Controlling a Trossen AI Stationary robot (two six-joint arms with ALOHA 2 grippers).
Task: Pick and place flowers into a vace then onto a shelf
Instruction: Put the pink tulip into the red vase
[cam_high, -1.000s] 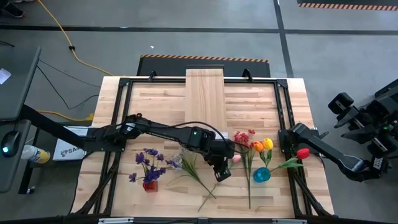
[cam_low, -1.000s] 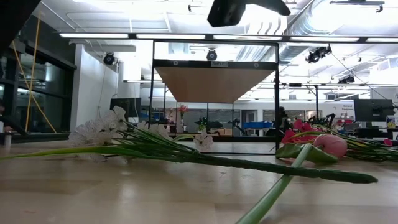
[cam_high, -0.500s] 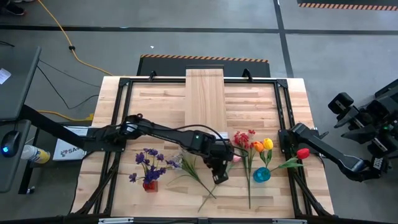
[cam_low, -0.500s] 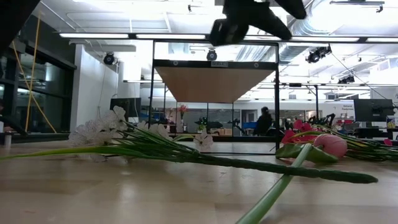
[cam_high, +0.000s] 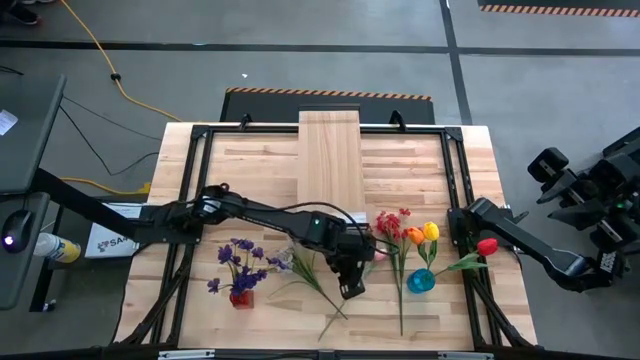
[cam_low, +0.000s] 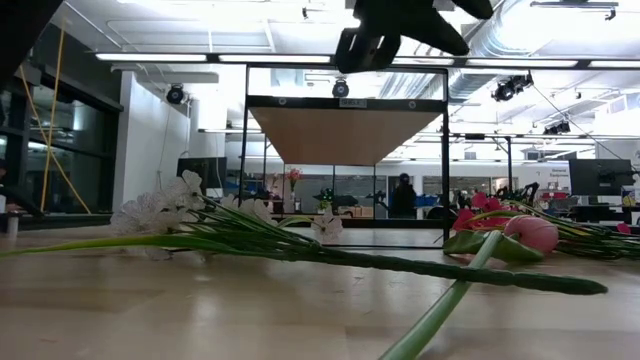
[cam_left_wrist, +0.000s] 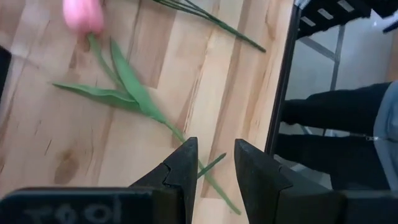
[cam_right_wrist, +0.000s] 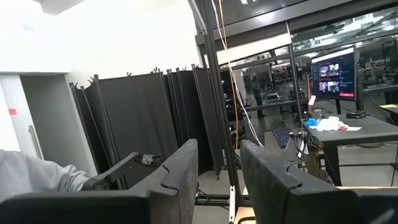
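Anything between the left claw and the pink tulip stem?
Yes, the white spray's stem end. The left claw is open, hanging above the pink tulip's stem, with that stem end crossing it beneath. The white spray's blooms lie off to one side.

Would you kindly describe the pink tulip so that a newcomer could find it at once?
Start at the shelf, the pale plank strip running from the table's far edge to its middle. Just past its near end, the left gripper hangs over the pink tulip, which lies flat. It alone is pink; the tulips to its right are orange, yellow and red.
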